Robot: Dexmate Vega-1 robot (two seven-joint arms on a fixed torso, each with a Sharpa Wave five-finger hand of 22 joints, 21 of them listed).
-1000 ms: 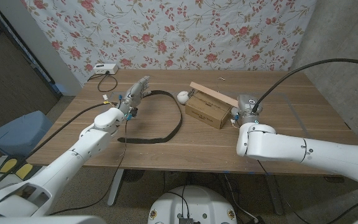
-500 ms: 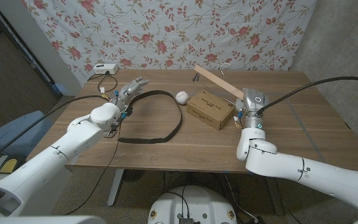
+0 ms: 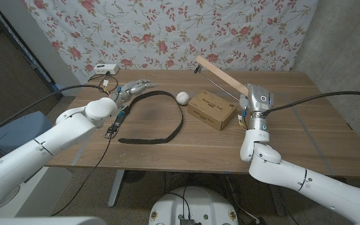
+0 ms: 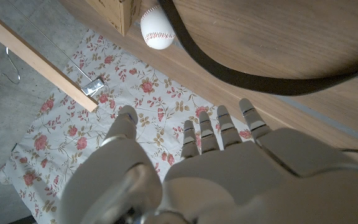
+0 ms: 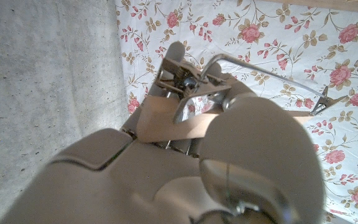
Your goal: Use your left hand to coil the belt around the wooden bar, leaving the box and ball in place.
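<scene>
Belt (image 3: 167,122) loops beside left hand (image 3: 132,88), midway between table's near and far edges.

Dark belt (image 3: 167,115), white ball (image 3: 182,97)

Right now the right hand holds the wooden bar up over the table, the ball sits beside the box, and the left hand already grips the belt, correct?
Not quite. The left hand holds nothing: in the left wrist view its fingers are apart, off the belt. The right hand does hold the wooden bar up, and the ball sits beside the box.
</scene>
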